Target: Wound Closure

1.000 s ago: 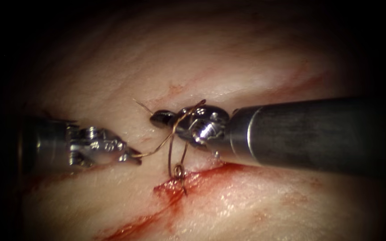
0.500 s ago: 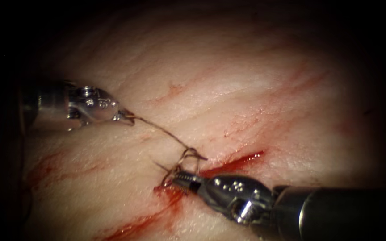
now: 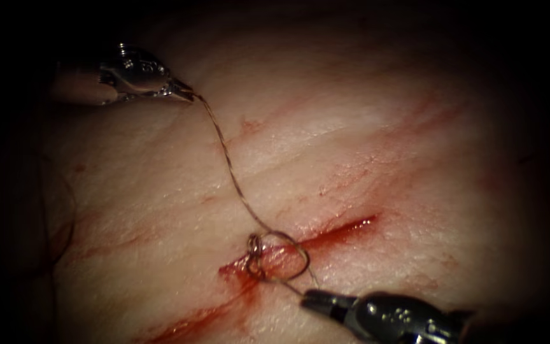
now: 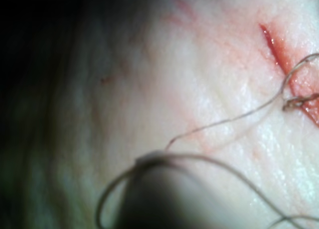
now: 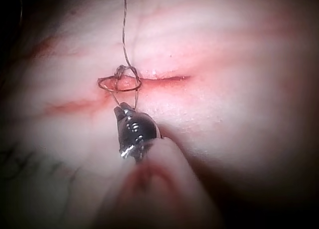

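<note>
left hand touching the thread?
Touching: the endoscope view shows the thread ending in the left hand, its jaws shut on it, running to the knot.

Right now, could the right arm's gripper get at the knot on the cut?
Probably yes: the right gripper sits just beside the knot over bare tissue, but it is shut on the thread, as is the left gripper.

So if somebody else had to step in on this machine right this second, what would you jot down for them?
Left tool: fingers shut on the thread, up and left of the cut.
Right tool: fingers shut on the thread's other end, just below the cut.
The thread runs from the left tool down to a knot on the cut, with an open loop beside it.
Needle: I can't make it out; neither tool holds it.
Done: a knot sits on the cut. In the last second the tools have drawn apart.
Left: the loop is not snug; the cut gapes to the knot's right.
</note>
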